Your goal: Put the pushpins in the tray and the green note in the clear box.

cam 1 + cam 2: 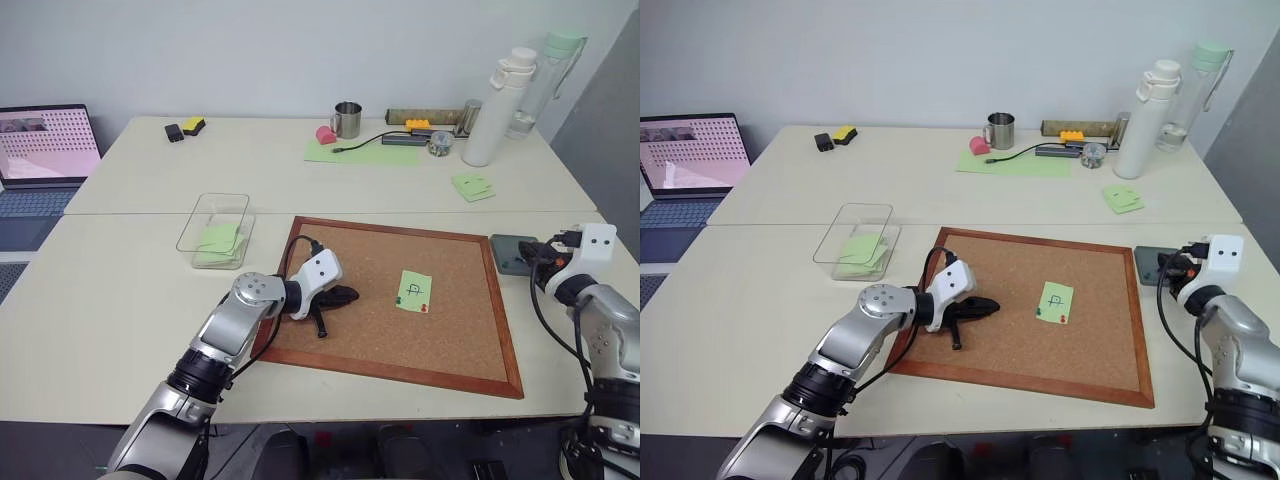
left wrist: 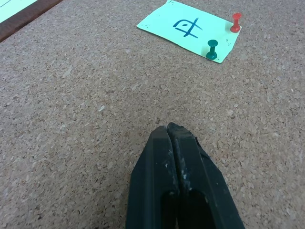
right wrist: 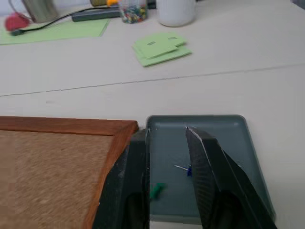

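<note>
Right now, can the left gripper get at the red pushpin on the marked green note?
Probably yes: bare cork board lies between the shut left gripper and the red pushpin; the green pushpin stands close beside it.

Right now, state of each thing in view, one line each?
left hand: shut, empty, low over the corkboard
right hand: open, over the tray
tray: holds a blue pushpin and a green pushpin
green note: on the corkboard, still pinned by a red pin and a green pin
clear box: lidless, holds green notes
</note>
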